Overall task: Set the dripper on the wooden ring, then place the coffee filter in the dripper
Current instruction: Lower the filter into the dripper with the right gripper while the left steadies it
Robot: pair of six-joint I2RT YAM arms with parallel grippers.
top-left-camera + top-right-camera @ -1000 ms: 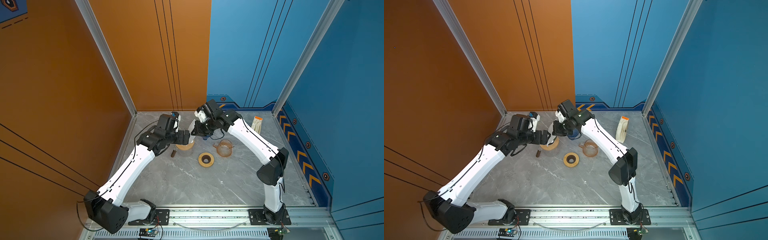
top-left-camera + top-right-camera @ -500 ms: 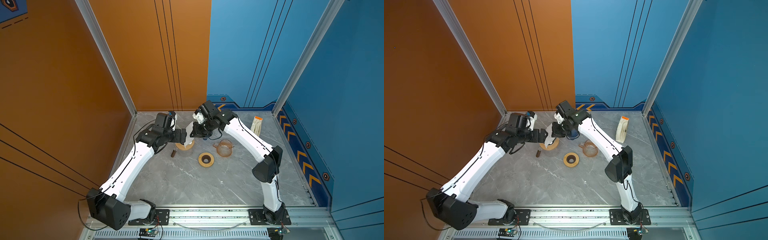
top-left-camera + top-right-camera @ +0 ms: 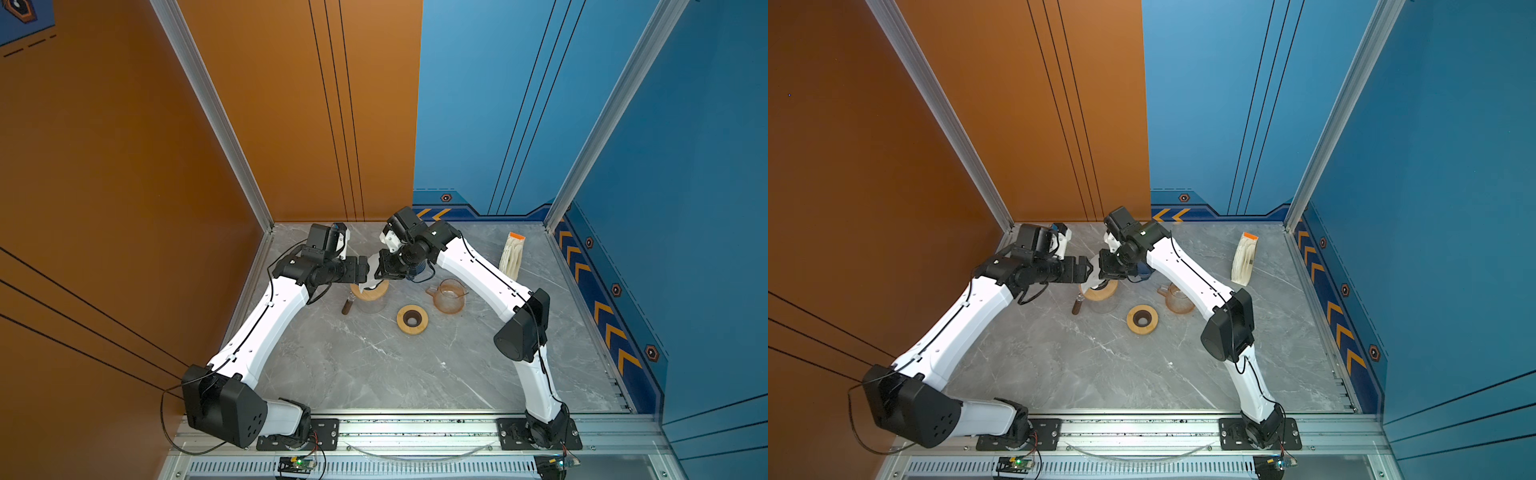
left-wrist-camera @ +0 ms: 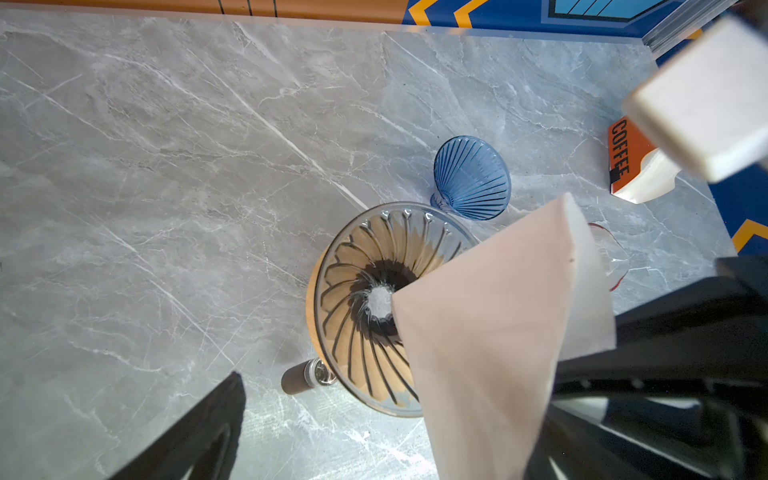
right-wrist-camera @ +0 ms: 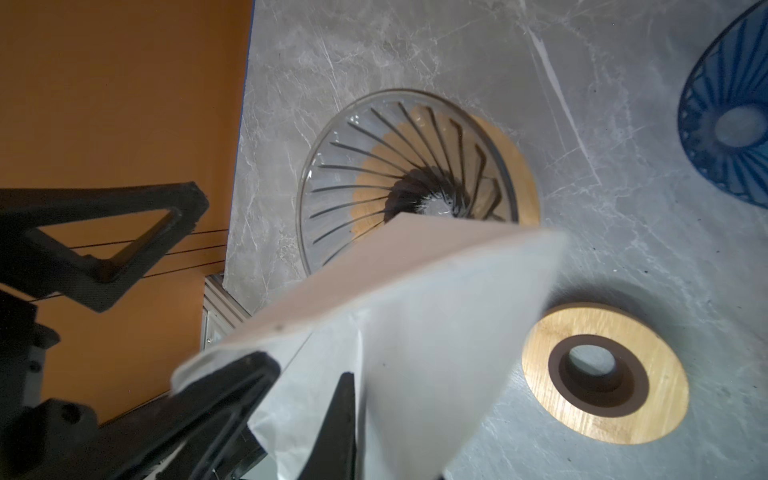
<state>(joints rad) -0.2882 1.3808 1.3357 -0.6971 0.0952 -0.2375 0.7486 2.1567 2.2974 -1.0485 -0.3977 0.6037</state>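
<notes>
White paper cone filter (image 4: 490, 332), pinched at its rim by the right gripper (image 5: 303, 370), hangs tip-down over the ribbed glass dripper (image 4: 353, 249) near the back-left corner of the marble counter (image 3: 374, 374); left gripper (image 3: 365, 268) gapes wide.

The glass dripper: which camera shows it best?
The left wrist view: the dripper sits mid-frame, sharp, rim and spiral ribs visible, only one side covered by the paper filter. The right wrist view shows it softer, partly behind the filter. In both top views it is tiny.
</notes>
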